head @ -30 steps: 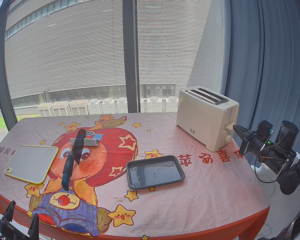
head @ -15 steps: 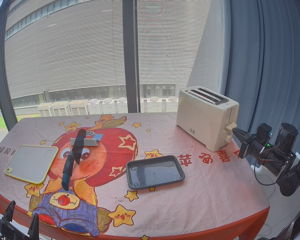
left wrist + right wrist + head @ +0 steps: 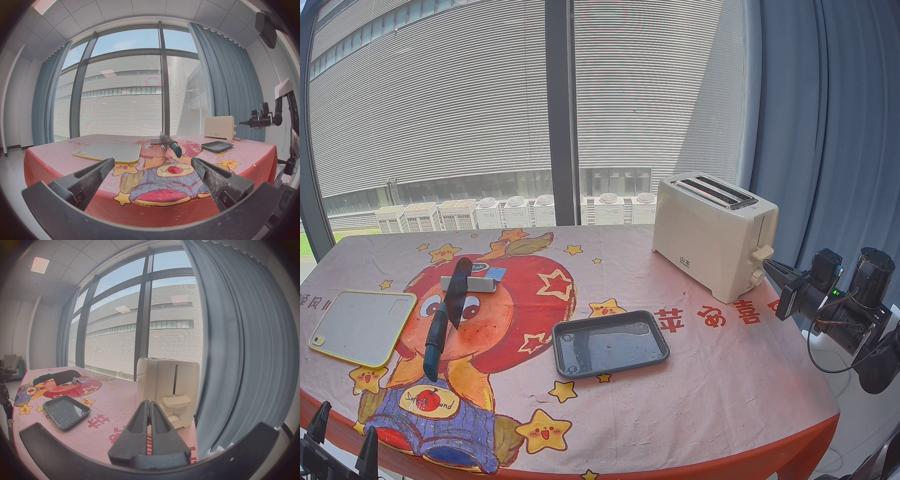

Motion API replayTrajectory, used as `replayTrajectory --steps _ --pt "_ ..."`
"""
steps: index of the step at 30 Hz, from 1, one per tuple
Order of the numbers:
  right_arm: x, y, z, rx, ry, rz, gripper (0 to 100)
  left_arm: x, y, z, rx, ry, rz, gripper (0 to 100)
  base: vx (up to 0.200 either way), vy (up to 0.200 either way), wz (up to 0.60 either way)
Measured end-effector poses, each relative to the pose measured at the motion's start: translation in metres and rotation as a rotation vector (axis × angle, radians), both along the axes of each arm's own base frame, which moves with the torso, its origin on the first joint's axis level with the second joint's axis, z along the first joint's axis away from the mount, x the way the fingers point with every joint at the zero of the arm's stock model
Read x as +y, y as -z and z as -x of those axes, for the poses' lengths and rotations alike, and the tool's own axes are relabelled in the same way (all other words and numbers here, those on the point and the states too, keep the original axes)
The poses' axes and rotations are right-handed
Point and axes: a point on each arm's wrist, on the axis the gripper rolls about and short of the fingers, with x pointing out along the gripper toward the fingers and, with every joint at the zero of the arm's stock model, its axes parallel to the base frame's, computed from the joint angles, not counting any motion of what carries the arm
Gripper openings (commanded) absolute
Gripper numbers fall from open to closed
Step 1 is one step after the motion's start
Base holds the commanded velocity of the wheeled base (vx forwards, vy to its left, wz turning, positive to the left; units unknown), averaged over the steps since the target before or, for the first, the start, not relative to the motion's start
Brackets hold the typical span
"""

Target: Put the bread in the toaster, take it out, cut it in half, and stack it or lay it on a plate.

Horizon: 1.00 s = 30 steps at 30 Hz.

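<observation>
The cream toaster (image 3: 712, 234) stands at the table's back right, and its side lever (image 3: 176, 401) sits low in its slot. No bread shows in the top slots (image 3: 715, 191). My right gripper (image 3: 769, 265) is shut and empty, with its tip just right of the toaster's knob (image 3: 172, 418) and slightly below the lever. The dark rectangular plate (image 3: 610, 342) lies empty in the middle of the table. Leaning on a white rest is a knife (image 3: 445, 312) with a blue handle, left of centre. My left gripper (image 3: 345, 422) hangs open at the table's front left corner.
A pale cutting board (image 3: 362, 325) with a yellow rim lies at the far left. Blue curtains (image 3: 831, 137) hang close behind my right arm, and the window runs along the table's far edge. The cloth between plate and toaster is bare.
My right gripper has sunk slightly, from level with the toaster's lever to just below it. Nothing else has moved.
</observation>
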Motion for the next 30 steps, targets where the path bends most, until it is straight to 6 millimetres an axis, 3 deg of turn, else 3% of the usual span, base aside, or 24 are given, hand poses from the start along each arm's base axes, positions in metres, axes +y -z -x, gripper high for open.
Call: replayTrajectory --steps 13,30 --pt "-0.001 0.002 -0.002 0.023 0.007 -0.028 0 0.0 0.0 0.0 0.0 0.0 0.0 100 0.0 0.0 0.0" --pt "-0.001 0.025 -0.008 0.111 0.015 -0.012 0 0.0 0.0 0.0 0.0 0.0 0.0 100 0.0 0.0 0.0"
